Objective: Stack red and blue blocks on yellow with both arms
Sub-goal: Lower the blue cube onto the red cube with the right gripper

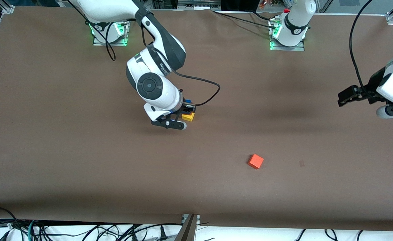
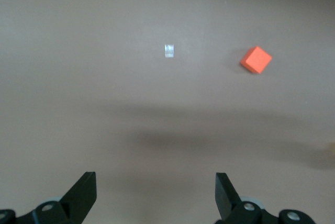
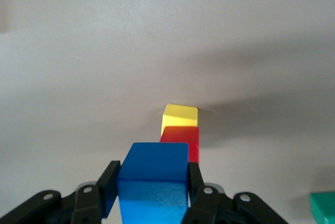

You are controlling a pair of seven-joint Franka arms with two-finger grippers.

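Blue block sits pinched in the right gripper jaws, held just over the red block, which rests on the yellow cube mid-worktop. The likely failure is a drop off-centre: released askew, blue could tip off or nudge red from yellow. An orange-red cube lies nearer the front camera, and a green cube shows beside the stack. The left gripper waits over the left arm's end, jaws spread and empty.
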